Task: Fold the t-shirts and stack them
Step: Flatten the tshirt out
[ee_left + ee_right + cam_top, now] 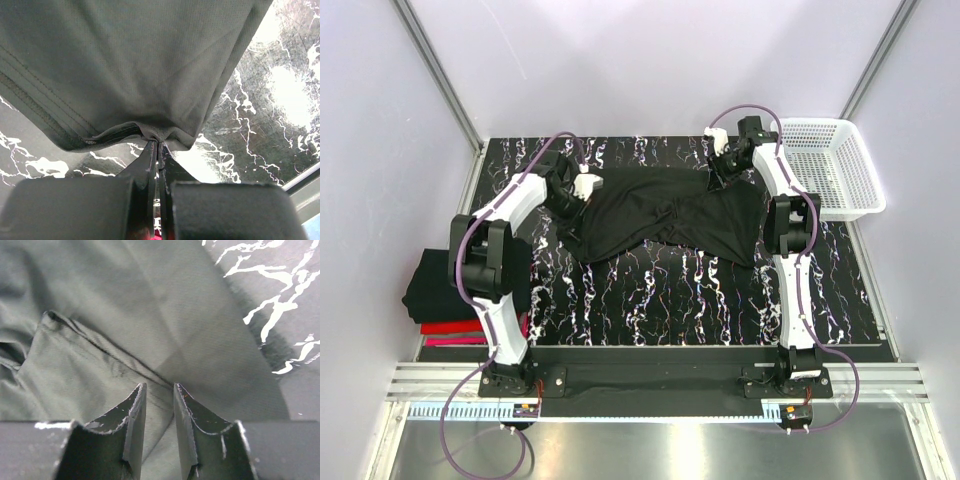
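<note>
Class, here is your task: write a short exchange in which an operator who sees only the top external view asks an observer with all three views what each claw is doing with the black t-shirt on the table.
Operator: From above I cannot tell. Is anything gripped on the left side?
Observer: Yes. In the left wrist view, the left claw is shut, pinching a small fold at the stitched edge of the black t-shirt.
Operator: And on the right side?
Observer: Not gripped. In the right wrist view, the right claw has its jaws apart just over the cloth, and the fabric shows through the gap.
</note>
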